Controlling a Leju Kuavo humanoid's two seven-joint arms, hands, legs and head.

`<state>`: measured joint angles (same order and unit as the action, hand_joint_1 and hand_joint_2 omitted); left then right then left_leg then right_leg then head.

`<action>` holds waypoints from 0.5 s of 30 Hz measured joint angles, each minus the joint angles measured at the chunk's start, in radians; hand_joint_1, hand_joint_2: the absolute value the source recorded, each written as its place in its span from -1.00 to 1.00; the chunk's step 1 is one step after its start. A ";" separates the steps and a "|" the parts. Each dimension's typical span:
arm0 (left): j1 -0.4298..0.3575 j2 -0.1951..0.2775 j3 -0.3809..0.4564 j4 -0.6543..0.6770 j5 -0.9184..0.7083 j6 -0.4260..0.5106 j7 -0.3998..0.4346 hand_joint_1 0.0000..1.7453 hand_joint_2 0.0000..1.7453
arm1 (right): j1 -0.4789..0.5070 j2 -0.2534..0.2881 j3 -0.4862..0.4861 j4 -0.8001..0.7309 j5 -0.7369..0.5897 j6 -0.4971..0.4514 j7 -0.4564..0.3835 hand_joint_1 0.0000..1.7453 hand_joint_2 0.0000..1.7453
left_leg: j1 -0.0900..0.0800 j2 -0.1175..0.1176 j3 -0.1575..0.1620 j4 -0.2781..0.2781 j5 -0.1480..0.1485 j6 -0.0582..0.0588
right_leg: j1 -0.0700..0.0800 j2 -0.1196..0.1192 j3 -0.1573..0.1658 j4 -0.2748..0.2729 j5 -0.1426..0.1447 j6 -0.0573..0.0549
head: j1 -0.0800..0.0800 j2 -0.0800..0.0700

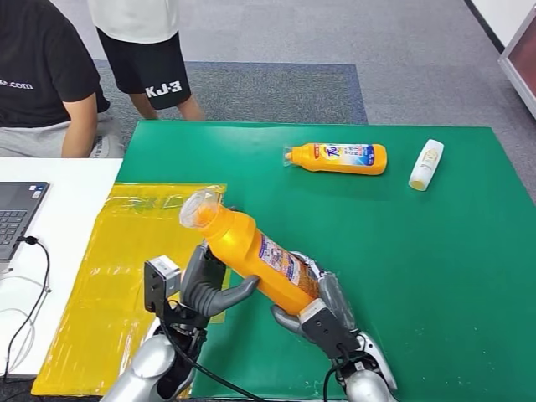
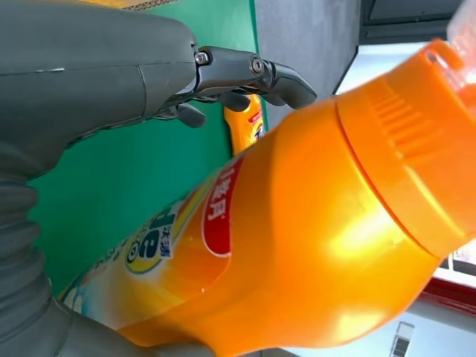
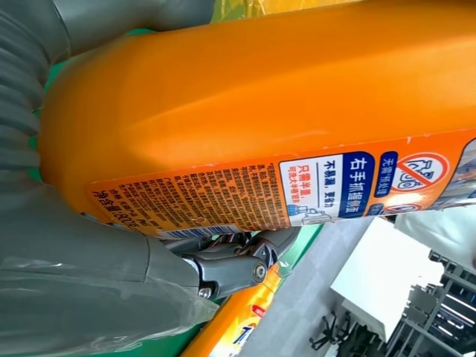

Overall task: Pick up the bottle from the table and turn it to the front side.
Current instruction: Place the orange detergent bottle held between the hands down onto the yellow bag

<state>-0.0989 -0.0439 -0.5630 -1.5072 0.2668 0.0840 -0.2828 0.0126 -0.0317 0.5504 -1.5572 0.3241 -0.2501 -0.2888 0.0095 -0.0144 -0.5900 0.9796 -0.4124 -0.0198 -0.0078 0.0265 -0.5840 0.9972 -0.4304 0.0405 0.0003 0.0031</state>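
— Where are we with the bottle (image 1: 256, 253)?

— We have it off the green table (image 1: 404, 276), tilted at the near edge. Our left hand (image 1: 205, 285) curls under its neck end; our right hand (image 1: 322, 314) wraps its base, back label up.

— Next?

— We judge it needs rolling until the front label faces up.

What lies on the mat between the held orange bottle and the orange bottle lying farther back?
Nothing: in the head view, bare green mat separates the held bottle from the lying bottle.
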 joint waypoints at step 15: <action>-0.039 0.002 -0.019 0.000 0.002 -0.010 0.004 -1.00 1.00 | -0.012 0.000 0.017 0.017 0.001 0.006 -0.008 1.00 1.00 | 0.000 0.000 0.000 0.000 0.000 0.000 | 0.000 0.000 0.000 0.000 0.000 0.000 | 0.000 0.000</action>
<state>-0.1377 -0.0423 -0.5815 -1.5072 0.2693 0.0740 -0.2789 0.0006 -0.0316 0.5673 -1.5404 0.3254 -0.2441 -0.2965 0.0095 -0.0145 -0.5903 0.9797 -0.4124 -0.0199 -0.0078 0.0266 -0.5844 0.9973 -0.4304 0.0405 0.0003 0.0031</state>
